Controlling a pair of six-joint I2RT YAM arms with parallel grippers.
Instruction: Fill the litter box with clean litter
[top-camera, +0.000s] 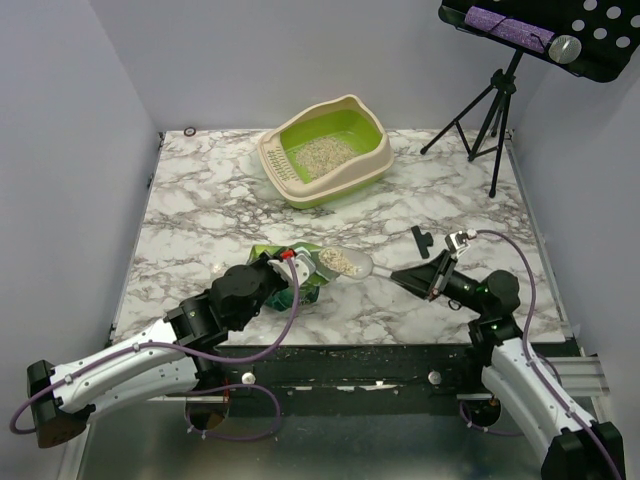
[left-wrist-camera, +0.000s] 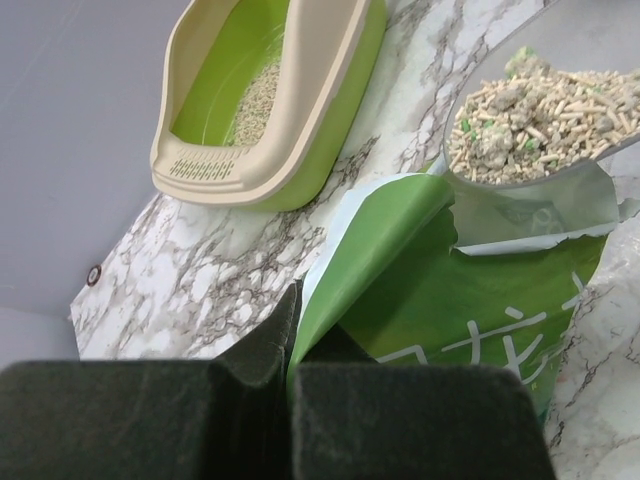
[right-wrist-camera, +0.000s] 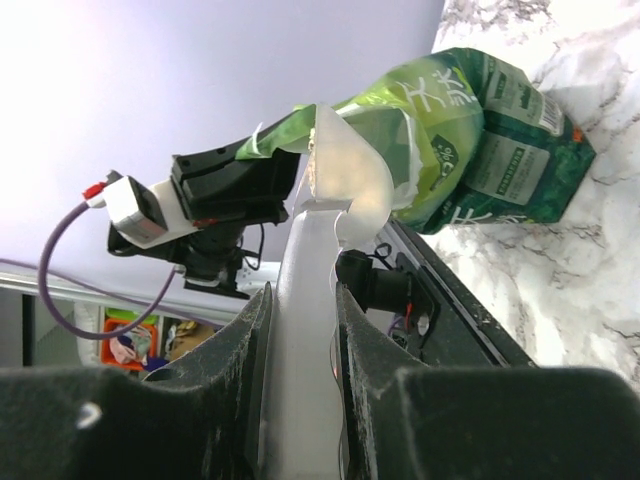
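Your right pincer (top-camera: 405, 275) is closed partway round the handle of the clear plastic scoop (top-camera: 350, 264), which is heaped with pale grainy litter (top-camera: 337, 260). Hold it flat and go slowly to the lime-green litter box with the beige rim (top-camera: 372, 122) near the worktop's far edge, then tip. Your left pincer (top-camera: 288, 263) pinches the green printed plastic bag (left-wrist-camera: 450, 310) tight.
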